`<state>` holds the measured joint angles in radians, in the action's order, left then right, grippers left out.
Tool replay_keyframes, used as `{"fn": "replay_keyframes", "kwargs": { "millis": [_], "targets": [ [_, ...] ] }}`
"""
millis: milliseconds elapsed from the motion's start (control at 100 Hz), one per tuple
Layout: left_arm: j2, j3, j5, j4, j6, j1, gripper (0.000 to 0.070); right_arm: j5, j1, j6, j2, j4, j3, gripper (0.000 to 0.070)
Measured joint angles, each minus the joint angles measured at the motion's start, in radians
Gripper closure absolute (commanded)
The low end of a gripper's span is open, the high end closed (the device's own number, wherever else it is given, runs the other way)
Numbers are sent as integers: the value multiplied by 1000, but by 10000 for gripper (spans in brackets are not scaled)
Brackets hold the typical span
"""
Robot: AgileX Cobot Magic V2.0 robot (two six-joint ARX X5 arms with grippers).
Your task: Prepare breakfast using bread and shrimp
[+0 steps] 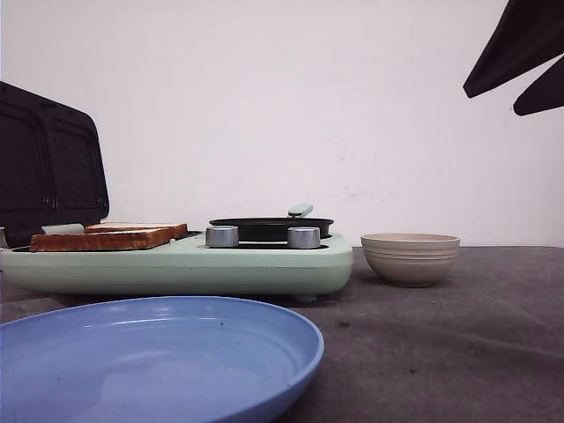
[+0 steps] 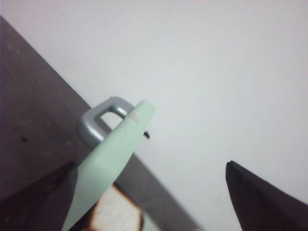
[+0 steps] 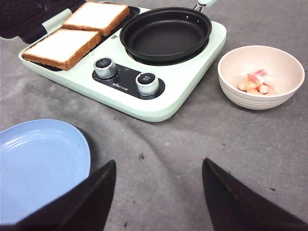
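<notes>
Two slices of bread (image 3: 60, 45) (image 3: 98, 17) lie side by side on the sandwich plate of a mint green breakfast maker (image 3: 159, 103); the front view shows them as toasted brown edges (image 1: 106, 239). Pink shrimp (image 3: 255, 83) sit in a beige bowl (image 3: 250, 102) to the right of the maker. My right gripper (image 3: 159, 160) hangs open high above the grey table, seen at the top right of the front view (image 1: 491, 101). My left gripper (image 2: 150, 166) is open beside the raised lid (image 2: 113, 159), with a corner of bread (image 2: 115, 211) below.
A black pan (image 3: 166, 33) sits on the maker's burner behind two silver knobs (image 3: 105, 67). The dark lid (image 1: 48, 167) stands open at the left, with a grey handle (image 2: 96, 120). A blue plate (image 1: 150, 361) lies in front. The bowl (image 1: 410, 258) stands right.
</notes>
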<state>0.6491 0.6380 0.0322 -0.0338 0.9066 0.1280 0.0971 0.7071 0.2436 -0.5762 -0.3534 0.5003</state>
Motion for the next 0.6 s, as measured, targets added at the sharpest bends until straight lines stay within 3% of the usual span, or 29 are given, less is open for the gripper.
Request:
{"fn": "replay_keyframes", "kwargs": {
  "millis": [280,480,600],
  "targets": [
    [249,0,174,-210,238,159,154,0,0,0,0,0,0,353],
    [436,2,324,-386,319,234,156,0,0,0,0,0,0,353],
    [554,45,425,-413,335,248,156,0,0,0,0,3,0,353]
  ]
}}
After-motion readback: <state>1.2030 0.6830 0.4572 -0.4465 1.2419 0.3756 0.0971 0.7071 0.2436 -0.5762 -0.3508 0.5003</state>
